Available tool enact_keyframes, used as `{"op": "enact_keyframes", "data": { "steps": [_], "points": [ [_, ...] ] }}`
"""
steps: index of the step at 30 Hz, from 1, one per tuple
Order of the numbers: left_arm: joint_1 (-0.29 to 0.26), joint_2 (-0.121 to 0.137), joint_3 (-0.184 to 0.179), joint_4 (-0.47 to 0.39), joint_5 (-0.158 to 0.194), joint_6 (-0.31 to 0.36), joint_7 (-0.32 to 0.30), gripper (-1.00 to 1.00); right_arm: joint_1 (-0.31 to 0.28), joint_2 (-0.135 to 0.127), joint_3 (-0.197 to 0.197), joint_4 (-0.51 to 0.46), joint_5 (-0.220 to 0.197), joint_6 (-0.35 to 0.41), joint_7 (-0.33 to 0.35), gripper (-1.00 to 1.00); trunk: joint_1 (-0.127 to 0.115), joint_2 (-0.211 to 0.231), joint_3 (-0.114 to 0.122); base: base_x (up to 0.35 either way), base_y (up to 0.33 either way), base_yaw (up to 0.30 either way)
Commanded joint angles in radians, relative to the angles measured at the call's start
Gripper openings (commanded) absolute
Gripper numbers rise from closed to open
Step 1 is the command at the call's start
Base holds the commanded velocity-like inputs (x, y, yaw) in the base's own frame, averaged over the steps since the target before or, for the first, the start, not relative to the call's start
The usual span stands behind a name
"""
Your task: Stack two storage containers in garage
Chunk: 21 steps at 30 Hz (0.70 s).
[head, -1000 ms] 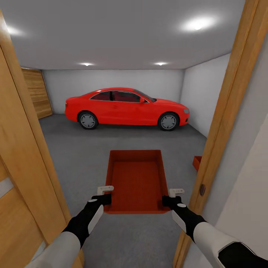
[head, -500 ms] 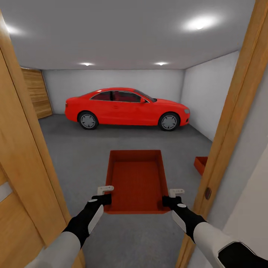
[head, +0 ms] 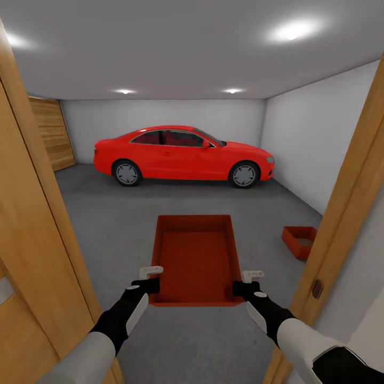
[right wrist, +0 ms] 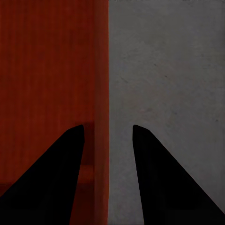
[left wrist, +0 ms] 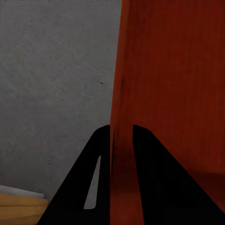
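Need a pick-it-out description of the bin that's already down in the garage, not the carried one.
Start at the red car parked across the far end, then follow the grey-white right-hand wall toward the doorway. The small red-orange plastic bin on the floor sits near that wall's foot. Unlike the larger-looking red-orange bin held between both grippers, nothing touches it.

Garage floor (head: 122, 218): dark grey mottled concrete, runs from doorway to back wall. Red car (head: 184, 156) parked on it at far end, all visible wheels down, side-on to the view. Small red-orange container (head: 300, 241) sits on floor well short of car's front end, close to right wall, open top up. Wrist views show same grey floor (left wrist: 56, 79) (right wrist: 164, 70), bare.
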Motion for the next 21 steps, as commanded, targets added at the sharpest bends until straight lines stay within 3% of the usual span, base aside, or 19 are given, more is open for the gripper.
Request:
{"op": "enact_keyframes", "data": {
  "steps": [1,9,21],
  "points": [
    [-0.001,0.002,-0.004,-0.004,-0.008,0.005,0.015,-1.00,-0.001,-0.004,-0.001,0.011,-0.013,-0.005,-0.018,-1.00,0.000,-0.001,0.000,0.003,0.002,0.000],
    [-0.001,0.001,-0.004,-0.006,-0.008,0.005,0.015,-1.00,-0.001,-0.004,-0.001,0.011,-0.012,-0.005,-0.019,-1.00,0.000,-0.001,0.000,0.036,0.000,0.000],
    [-0.001,0.002,-0.004,-0.005,-0.008,0.005,0.015,-1.00,-0.001,-0.004,-0.001,0.011,-0.013,-0.002,-0.020,-1.00,0.000,-0.001,0.000,0.261,0.000,-0.007]
  ]
}}
